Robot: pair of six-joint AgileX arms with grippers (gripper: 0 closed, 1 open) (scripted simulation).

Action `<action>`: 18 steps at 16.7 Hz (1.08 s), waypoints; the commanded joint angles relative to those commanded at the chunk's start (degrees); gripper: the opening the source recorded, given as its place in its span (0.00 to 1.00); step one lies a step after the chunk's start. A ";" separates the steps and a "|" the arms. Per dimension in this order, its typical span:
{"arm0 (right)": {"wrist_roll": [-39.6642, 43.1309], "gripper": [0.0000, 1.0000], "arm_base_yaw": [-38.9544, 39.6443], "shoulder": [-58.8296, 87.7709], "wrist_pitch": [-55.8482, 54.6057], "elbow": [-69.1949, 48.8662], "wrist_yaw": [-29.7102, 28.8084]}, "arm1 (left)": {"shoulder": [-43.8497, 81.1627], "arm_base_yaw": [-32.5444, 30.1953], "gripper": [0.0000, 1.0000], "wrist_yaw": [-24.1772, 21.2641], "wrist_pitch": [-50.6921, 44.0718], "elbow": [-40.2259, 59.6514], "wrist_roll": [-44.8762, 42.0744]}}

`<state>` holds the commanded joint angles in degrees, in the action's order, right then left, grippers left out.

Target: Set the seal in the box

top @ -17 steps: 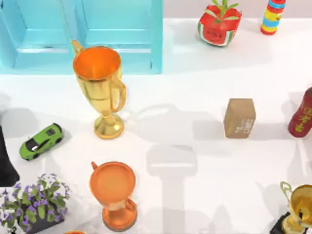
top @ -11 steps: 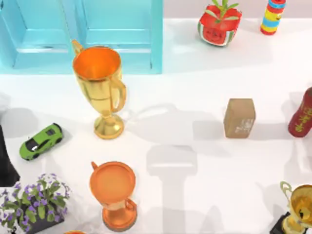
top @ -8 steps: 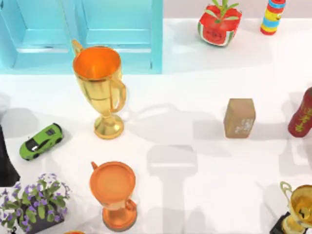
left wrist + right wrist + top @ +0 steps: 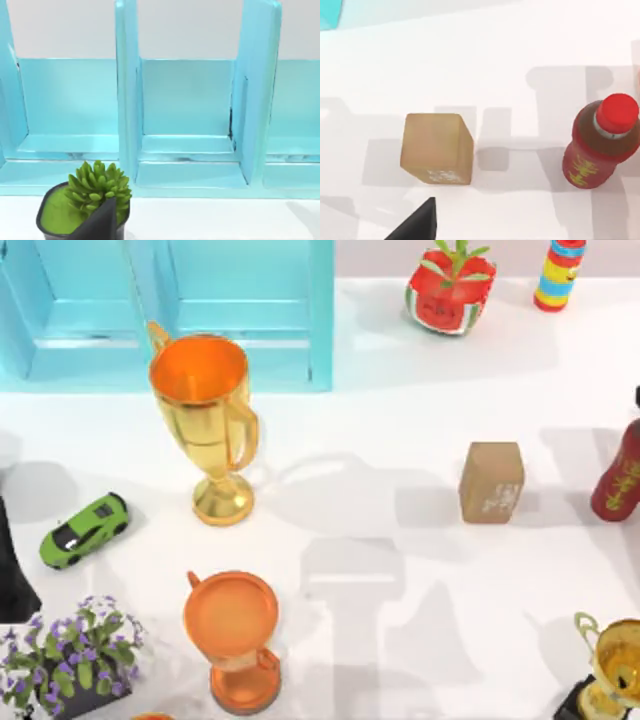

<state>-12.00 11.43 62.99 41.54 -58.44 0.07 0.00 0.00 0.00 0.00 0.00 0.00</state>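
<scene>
The seal (image 4: 491, 482), a small tan-brown block with pale markings on one side, stands on the white table right of centre. In the right wrist view the seal (image 4: 437, 147) is just ahead of a dark part of my right gripper (image 4: 417, 227), apart from it. The box (image 4: 240, 315) is a light blue compartmented case at the back left. My left arm (image 4: 8, 570) is at the table's left edge. In the left wrist view the box (image 4: 187, 150) faces my left gripper (image 4: 97, 225).
A tall gold trophy (image 4: 205, 420) stands between seal and box. A red bottle (image 4: 620, 475) is right of the seal. An orange cup (image 4: 232, 635), green toy car (image 4: 84, 530), flower pot (image 4: 70, 655), watermelon planter (image 4: 450, 288) and succulent pot (image 4: 85, 210) are also around.
The arm shadows on the right half of the table have shifted toward the back. The seal and the other objects have not moved.
</scene>
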 joint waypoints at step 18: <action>-10.90 1.00 10.38 61.58 37.72 -55.41 0.06 | 0.00 0.00 1.00 0.00 0.00 0.00 0.00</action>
<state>-22.90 21.81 124.57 79.26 -113.85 0.13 0.00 0.00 0.00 0.00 0.00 0.00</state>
